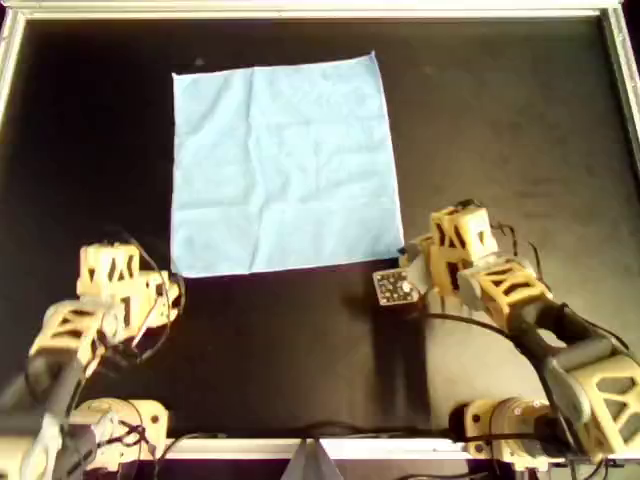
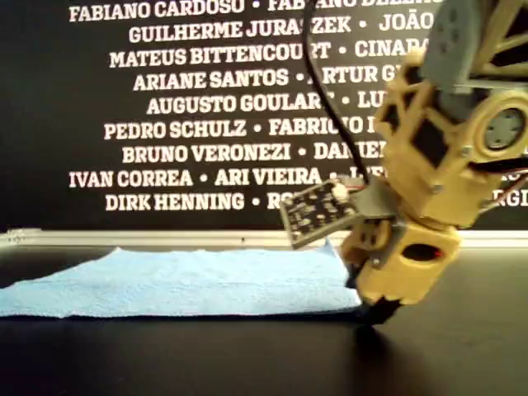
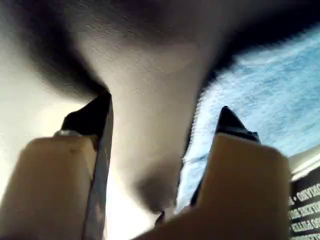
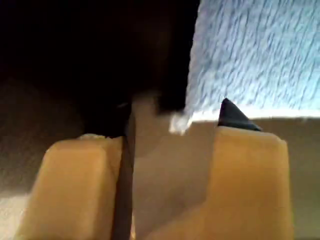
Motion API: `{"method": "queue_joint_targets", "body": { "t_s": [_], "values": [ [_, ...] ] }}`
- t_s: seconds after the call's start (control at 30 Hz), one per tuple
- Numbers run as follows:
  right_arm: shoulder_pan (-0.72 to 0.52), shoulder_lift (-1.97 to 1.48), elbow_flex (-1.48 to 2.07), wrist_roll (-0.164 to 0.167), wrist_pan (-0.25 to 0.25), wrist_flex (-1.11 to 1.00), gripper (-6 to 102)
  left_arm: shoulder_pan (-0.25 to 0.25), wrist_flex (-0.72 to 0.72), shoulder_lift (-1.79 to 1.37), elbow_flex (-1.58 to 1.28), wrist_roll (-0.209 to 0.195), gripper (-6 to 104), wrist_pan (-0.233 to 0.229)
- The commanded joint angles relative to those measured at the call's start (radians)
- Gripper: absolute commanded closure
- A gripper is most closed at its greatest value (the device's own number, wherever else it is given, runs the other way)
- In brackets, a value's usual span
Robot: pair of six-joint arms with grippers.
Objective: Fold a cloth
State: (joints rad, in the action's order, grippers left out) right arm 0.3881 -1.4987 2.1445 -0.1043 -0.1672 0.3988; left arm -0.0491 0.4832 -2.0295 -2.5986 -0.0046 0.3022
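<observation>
The light blue cloth [image 1: 285,165] lies flat and unfolded on the black table, toward the far side in the overhead view. My left gripper [image 1: 172,283] hovers open just off the cloth's near corner on the overhead view's left. The left wrist view shows its fingers [image 3: 92,117] apart with the cloth [image 3: 270,85] beside one tip. My right gripper [image 1: 408,255] is down at the cloth's near corner on the overhead view's right. It stands open [image 4: 175,112], with the cloth corner [image 4: 255,50] at one fingertip. The exterior view shows this gripper [image 2: 375,312] touching down at the cloth's [image 2: 181,280] edge.
A metal rim [image 1: 300,12] frames the black table. A small circuit board [image 1: 392,287] juts from the right arm's wrist. Cables trail from both arms near the front edge. A dark wall with white names [image 2: 206,107] stands behind the table in the exterior view.
</observation>
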Motion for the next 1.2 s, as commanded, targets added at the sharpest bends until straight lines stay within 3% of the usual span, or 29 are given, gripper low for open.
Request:
{"method": "queue_joint_targets", "body": {
  "t_s": [0.0,0.17,0.43,1.03,1.17],
  "values": [
    [0.011,0.005,-0.066,-0.003,0.011,0.015,27,-0.021,-0.020,0.092,0.100,0.006,23,-0.006],
    [0.011,0.006,-0.071,-0.003,0.014,0.015,27,-0.021,-0.020,0.158,0.176,0.006,23,-0.006],
    [0.014,0.032,-0.118,-0.003,0.078,0.017,27,-0.021,-0.020,0.264,0.256,0.006,23,-0.006],
    [0.014,0.190,-0.359,-0.003,0.063,0.150,27,-0.023,-0.018,0.348,0.325,0.006,25,0.006],
    [0.014,0.190,-0.359,-0.003,0.061,0.150,32,-0.025,-0.018,0.348,0.325,0.006,25,0.008]
  ]
}}
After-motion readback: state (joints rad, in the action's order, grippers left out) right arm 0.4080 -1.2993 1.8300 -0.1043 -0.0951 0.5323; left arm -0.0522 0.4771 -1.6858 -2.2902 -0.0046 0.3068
